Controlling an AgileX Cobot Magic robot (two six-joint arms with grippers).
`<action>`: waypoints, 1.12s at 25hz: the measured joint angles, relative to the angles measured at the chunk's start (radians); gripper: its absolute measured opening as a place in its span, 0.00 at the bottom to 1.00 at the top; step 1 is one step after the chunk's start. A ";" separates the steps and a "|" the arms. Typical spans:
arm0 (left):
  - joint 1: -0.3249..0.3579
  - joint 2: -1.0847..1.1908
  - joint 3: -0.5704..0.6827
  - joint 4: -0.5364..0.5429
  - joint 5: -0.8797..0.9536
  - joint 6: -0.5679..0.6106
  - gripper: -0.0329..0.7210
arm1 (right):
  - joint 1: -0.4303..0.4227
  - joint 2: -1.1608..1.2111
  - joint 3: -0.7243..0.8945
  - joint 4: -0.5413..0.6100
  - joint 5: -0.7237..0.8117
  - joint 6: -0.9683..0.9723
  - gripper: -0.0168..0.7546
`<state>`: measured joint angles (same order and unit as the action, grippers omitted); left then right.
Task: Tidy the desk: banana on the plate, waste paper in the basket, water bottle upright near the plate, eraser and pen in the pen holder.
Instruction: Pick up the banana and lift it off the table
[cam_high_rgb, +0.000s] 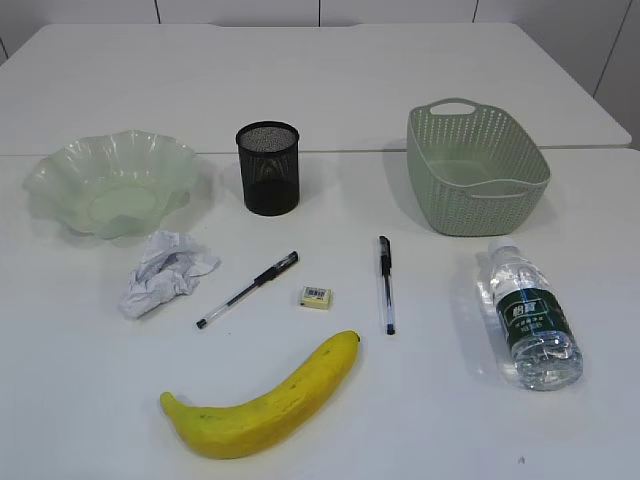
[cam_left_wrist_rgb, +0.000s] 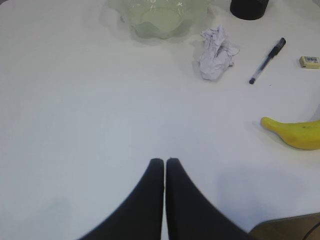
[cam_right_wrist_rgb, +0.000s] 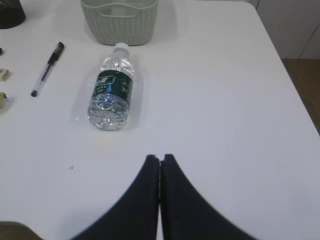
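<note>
The yellow banana (cam_high_rgb: 265, 404) lies near the table's front edge. Crumpled waste paper (cam_high_rgb: 160, 272) sits in front of the pale green wavy plate (cam_high_rgb: 60, 170). A black mesh pen holder (cam_high_rgb: 268, 168) stands mid-table and a green basket (cam_high_rgb: 530, 185) at the right. Two pens (cam_high_rgb: 248, 289) (cam_high_rgb: 385, 284) flank a small eraser (cam_high_rgb: 316, 296). The water bottle (cam_high_rgb: 527, 315) lies on its side, cap toward the basket. In the left wrist view my left gripper (cam_left_wrist_rgb: 165, 161) is shut and empty, well short of the paper (cam_left_wrist_rgb: 216, 54). My right gripper (cam_right_wrist_rgb: 160, 158) is shut and empty, near the bottle (cam_right_wrist_rgb: 110, 93).
Bare white tabletop lies under both grippers. The table's right edge (cam_right_wrist_rgb: 295, 95) runs well to the right of the right gripper, with floor beyond. A second white table (cam_high_rgb: 320, 70) adjoins at the back. Neither arm shows in the exterior view.
</note>
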<state>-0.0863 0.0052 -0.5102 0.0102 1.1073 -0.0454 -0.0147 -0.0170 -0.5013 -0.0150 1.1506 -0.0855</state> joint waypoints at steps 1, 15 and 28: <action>0.000 0.000 0.000 0.000 0.000 0.000 0.01 | 0.000 0.000 0.000 0.008 0.000 0.000 0.00; 0.000 0.000 0.000 0.003 0.000 0.000 0.01 | 0.000 0.000 0.000 0.054 0.000 0.001 0.00; 0.000 0.098 -0.027 0.020 0.054 0.000 0.36 | 0.000 0.007 0.000 -0.002 -0.001 0.002 0.49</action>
<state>-0.0863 0.1032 -0.5377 0.0305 1.1615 -0.0454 -0.0147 -0.0098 -0.5013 -0.0170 1.1500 -0.0830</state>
